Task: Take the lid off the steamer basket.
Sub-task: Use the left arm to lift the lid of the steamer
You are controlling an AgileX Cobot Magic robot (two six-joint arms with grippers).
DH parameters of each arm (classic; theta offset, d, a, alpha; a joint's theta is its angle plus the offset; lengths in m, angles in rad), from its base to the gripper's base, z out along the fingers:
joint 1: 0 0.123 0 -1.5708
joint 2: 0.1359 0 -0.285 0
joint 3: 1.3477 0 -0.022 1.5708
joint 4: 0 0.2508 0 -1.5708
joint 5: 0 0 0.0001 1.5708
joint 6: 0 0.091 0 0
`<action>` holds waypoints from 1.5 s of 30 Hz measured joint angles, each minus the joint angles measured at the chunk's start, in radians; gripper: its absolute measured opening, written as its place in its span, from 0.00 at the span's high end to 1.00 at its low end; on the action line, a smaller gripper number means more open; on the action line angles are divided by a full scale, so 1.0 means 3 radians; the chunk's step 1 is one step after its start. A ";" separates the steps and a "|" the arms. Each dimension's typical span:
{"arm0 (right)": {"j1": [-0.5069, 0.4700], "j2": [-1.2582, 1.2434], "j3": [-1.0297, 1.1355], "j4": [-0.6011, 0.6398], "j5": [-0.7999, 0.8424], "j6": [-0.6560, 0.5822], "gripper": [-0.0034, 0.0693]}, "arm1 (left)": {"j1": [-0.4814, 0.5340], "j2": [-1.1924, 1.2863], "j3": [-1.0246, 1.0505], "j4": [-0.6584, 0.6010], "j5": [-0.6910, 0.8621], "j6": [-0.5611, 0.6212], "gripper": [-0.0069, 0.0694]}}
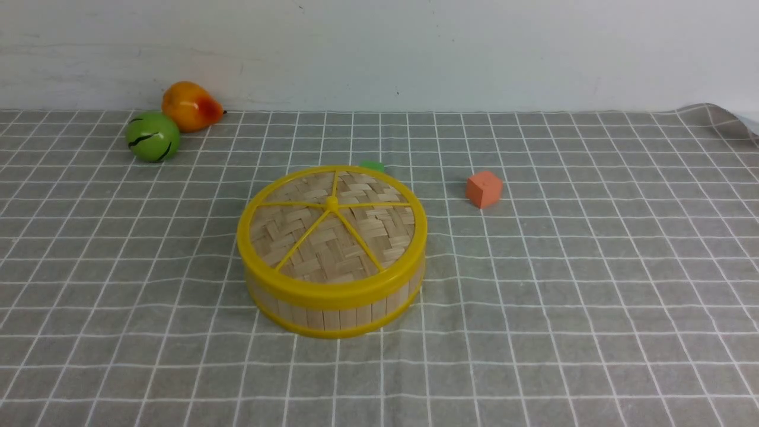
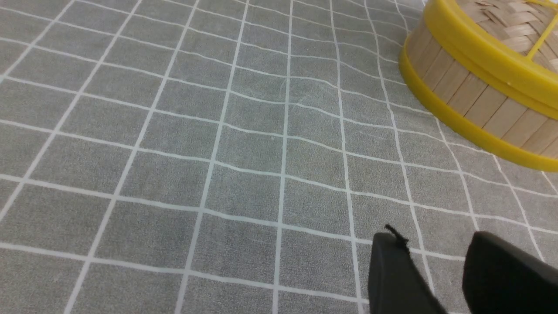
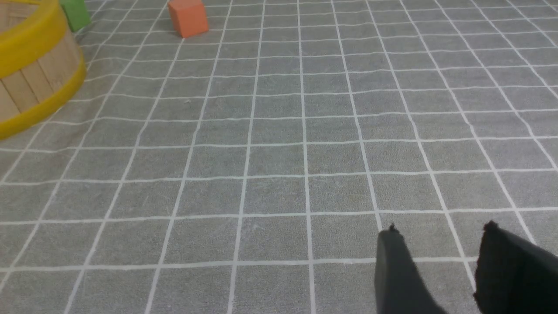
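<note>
- The round woven-bamboo lid with yellow rim [image 1: 332,225] is seated on the bamboo-slat steamer basket [image 1: 332,317], left of centre.
- The left gripper [image 2: 429,244] and right gripper [image 3: 440,235] are held open.

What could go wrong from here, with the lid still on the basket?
The small central knob offers little to pinch, so the left gripper might slip off it. The lid sits snugly over the steamer basket, so both could lift together. The green block right behind might get knocked.
</note>
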 joint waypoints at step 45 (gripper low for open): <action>0.0000 0.0000 0.0000 -0.0003 0.0000 0.0000 0.62 | 0.0004 0.0738 -0.1816 -0.0371 -0.1944 0.0554 0.93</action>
